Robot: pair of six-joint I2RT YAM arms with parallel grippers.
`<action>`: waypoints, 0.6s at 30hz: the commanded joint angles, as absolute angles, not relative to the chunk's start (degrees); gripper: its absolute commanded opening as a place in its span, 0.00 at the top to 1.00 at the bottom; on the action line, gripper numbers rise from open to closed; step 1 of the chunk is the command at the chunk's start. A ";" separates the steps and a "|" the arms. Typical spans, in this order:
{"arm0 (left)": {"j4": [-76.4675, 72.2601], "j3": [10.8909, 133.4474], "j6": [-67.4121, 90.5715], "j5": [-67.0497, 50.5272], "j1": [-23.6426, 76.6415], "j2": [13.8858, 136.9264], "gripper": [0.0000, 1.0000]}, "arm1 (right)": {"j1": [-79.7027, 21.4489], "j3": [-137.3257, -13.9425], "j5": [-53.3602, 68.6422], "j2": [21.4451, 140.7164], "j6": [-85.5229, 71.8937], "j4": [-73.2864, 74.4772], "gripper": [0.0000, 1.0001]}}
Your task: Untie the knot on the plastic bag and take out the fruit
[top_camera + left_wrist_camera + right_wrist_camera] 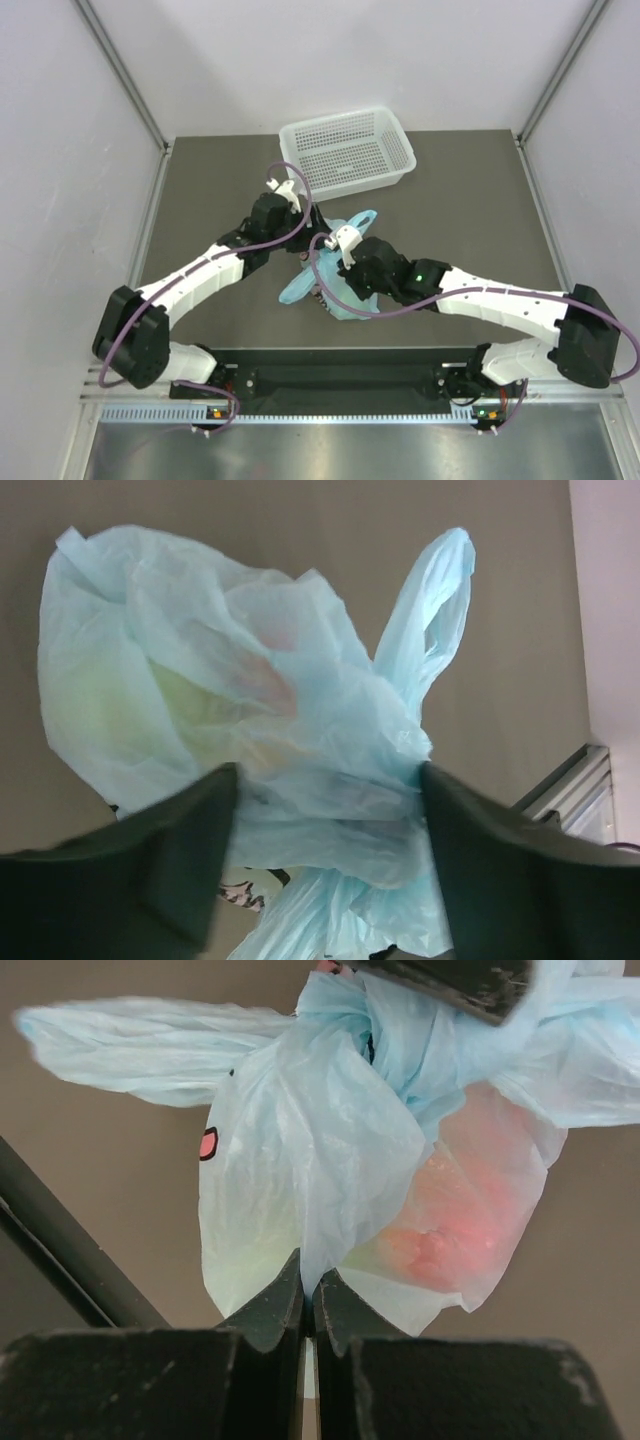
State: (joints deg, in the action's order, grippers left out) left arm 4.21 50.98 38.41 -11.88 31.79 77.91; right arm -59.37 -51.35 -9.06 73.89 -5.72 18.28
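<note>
Both on bag [330,1160] | right gripper [308,1295] pinching film, tips pressed together | left gripper [327,775] spread astride knot [385,1030], farther

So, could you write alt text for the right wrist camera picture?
The right hand, fingers closed, pinches a fold of a light-blue plastic bag. Red fruit shows through its right side, and one loop handle stretches left over the table.

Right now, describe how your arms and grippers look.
The left arm and right arm have white shells with black joints. A purple cable loops along each. A green light glows on the right arm. The left gripper and right gripper have dark, tapered fingers.
</note>
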 commanded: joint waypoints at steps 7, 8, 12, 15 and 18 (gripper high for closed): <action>0.44 51.68 37.88 -6.25 31.99 77.71 1.00 | -58.54 -48.34 -11.60 67.59 -7.11 17.84 1.00; 0.53 51.68 37.53 -5.46 31.99 77.17 1.00 | -58.45 -47.90 -12.30 66.98 -7.29 18.36 1.00; 1.58 52.12 36.13 -0.54 31.12 74.19 1.00 | -57.75 -45.45 -15.81 64.25 -9.14 21.25 1.00; 2.72 52.03 35.42 2.72 28.92 72.34 1.00 | -55.73 -44.65 -21.35 62.41 -12.21 24.16 1.00; 3.34 50.98 35.07 2.11 22.79 71.11 1.00 | -50.11 -43.25 -23.11 59.69 -15.99 26.71 1.00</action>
